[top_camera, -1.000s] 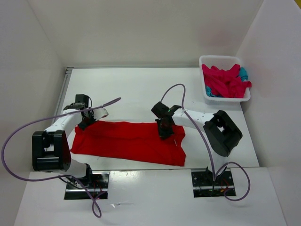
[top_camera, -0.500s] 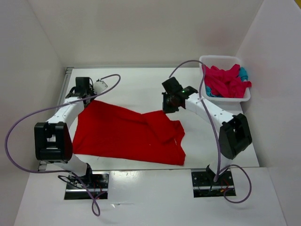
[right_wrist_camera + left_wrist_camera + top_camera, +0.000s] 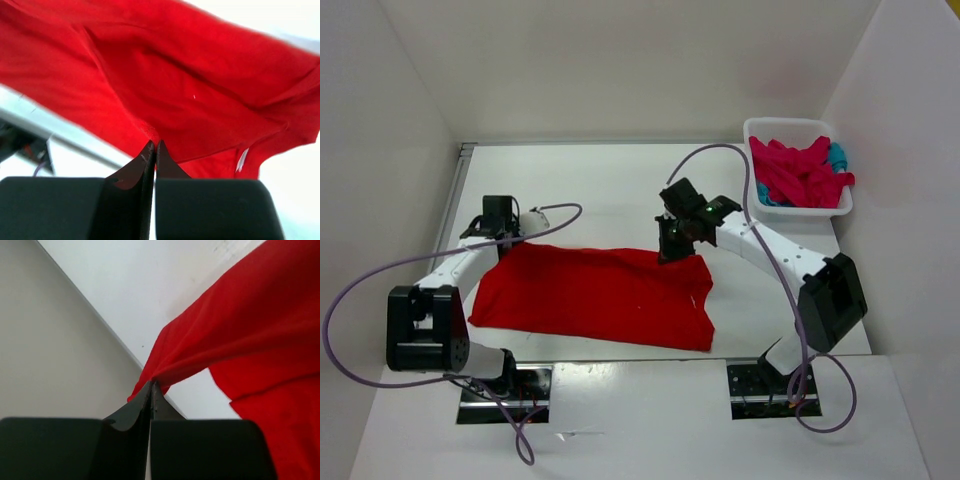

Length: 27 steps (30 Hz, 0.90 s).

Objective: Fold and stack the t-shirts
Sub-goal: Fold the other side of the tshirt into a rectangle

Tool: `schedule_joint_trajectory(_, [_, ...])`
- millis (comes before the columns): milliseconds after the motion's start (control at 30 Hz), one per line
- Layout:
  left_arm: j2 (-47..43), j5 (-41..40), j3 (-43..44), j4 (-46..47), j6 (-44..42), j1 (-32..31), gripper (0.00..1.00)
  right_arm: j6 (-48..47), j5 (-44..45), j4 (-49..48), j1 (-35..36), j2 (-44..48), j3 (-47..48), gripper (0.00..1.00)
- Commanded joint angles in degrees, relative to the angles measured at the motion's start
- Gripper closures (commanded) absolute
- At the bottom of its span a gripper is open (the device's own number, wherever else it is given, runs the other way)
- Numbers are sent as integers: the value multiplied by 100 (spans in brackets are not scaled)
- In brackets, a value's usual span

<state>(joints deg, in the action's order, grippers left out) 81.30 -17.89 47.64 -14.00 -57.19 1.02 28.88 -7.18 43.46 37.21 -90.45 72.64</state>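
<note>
The bright red t-shirt point(image 3: 590, 295) lies spread across the near middle of the table. My left gripper point(image 3: 506, 240) is shut on its far left corner, and the left wrist view shows cloth point(image 3: 240, 330) pinched at the fingertips. My right gripper point(image 3: 670, 250) is shut on its far right edge, with red cloth point(image 3: 190, 95) hanging from the tips in the right wrist view. The crimson-pink shirt point(image 3: 798, 172) and the teal-blue shirt point(image 3: 837, 155) lie bunched in the white basket point(image 3: 752, 130) at the far right.
White walls close in the table on the left, back and right. The arm bases stand at the near edge. Purple cables point(image 3: 380, 275) loop from both arms. A metal rail point(image 3: 455, 190) runs along the table's left edge.
Both grippers lifted the shirt's far edge and carried it away from the bases. The shirt now is spread wider, its far edge still held up off the table.
</note>
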Motion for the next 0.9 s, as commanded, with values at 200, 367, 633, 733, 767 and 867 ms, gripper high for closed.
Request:
schedule_joint_trajectory(200, [-439,-373,-597,-472,-776,136,99,-50,-1003,427,154,757,-540,100])
schedule_joint_trajectory(367, [-263,-373,-659,-472,-636,136,94,3,-1444,146,628,424,-655,100])
schedule_joint_trajectory(633, [-88,-487,-765,-472,-583,136,81,56,-1453,-48,1166,-78,-593,100])
schedule_joint_trajectory(733, [-88,-637,-835,-367,-531,136,45,109,-1611,-109,1166,-78,-646,99])
schedule_joint_trajectory(767, [-88,-689,-757,-314,-443,136,42,109,-1759,-188,1218,-78,-646,95])
schedule_joint_trajectory(867, [-88,-453,-109,-672,101,136,37,161,-1927,-356,1332,-139,-646,49])
